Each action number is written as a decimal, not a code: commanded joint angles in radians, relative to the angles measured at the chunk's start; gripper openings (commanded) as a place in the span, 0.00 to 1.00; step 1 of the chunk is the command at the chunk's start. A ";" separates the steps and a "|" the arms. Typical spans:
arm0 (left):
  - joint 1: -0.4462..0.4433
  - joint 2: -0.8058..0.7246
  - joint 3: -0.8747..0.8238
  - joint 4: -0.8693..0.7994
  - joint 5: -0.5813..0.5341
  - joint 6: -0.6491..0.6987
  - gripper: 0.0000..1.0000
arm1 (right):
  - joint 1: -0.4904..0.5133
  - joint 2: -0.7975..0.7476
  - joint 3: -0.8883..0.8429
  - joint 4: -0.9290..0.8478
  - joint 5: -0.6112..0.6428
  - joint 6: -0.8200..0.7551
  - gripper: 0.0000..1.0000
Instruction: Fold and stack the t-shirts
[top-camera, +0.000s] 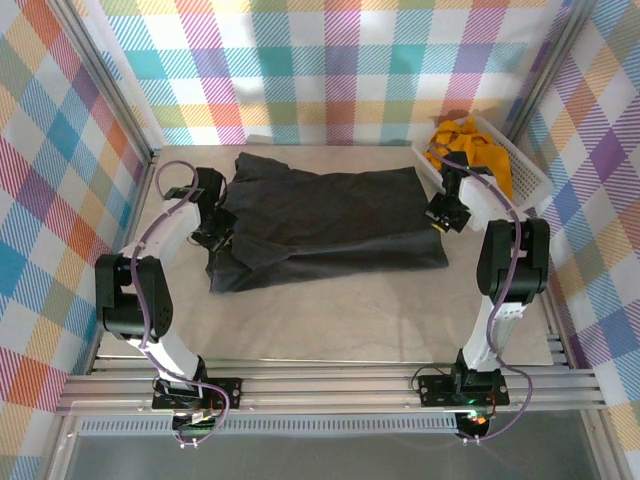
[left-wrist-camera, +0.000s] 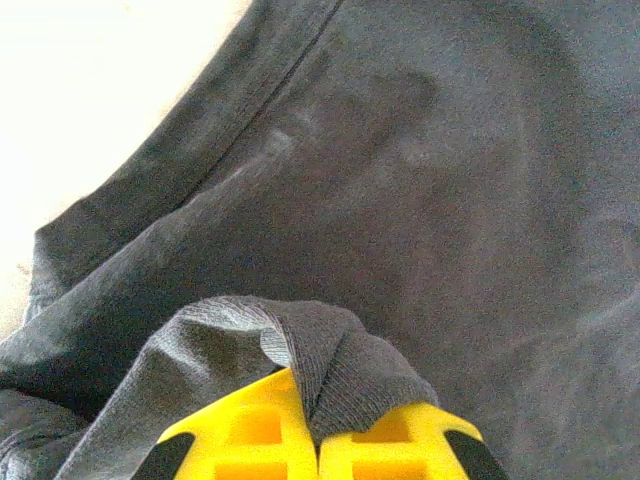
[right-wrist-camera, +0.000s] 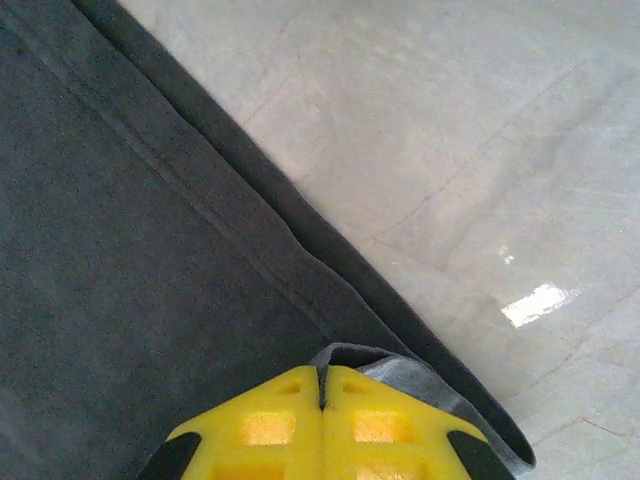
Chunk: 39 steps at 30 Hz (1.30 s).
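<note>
A large black-charcoal t-shirt (top-camera: 330, 225) lies spread across the middle of the table, partly folded over itself. My left gripper (top-camera: 213, 237) sits at its left side, shut on a pinched fold of the dark fabric (left-wrist-camera: 330, 365). At the shirt's right edge my right gripper (top-camera: 440, 222) is shut on the hem (right-wrist-camera: 400, 372), just above the bare table (right-wrist-camera: 480, 150). A mustard yellow-orange t-shirt (top-camera: 470, 145) lies bunched in the basket at the back right.
A white lattice basket (top-camera: 530, 175) stands at the back right corner, close behind my right arm. Checked cloth walls enclose the table on three sides. Bare tabletop (top-camera: 330, 320) runs in front of the dark shirt, with an aluminium rail (top-camera: 330, 390) at the near edge.
</note>
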 joint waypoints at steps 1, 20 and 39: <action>0.028 0.062 0.086 -0.006 -0.008 0.073 0.09 | 0.005 0.058 0.074 -0.040 -0.033 -0.041 0.17; 0.087 -0.368 -0.501 0.069 0.131 -0.206 0.51 | -0.013 -0.287 -0.402 0.092 -0.187 -0.067 0.56; 0.117 -0.169 -0.498 0.209 0.036 -0.215 0.32 | -0.066 -0.105 -0.392 0.193 -0.220 -0.004 0.42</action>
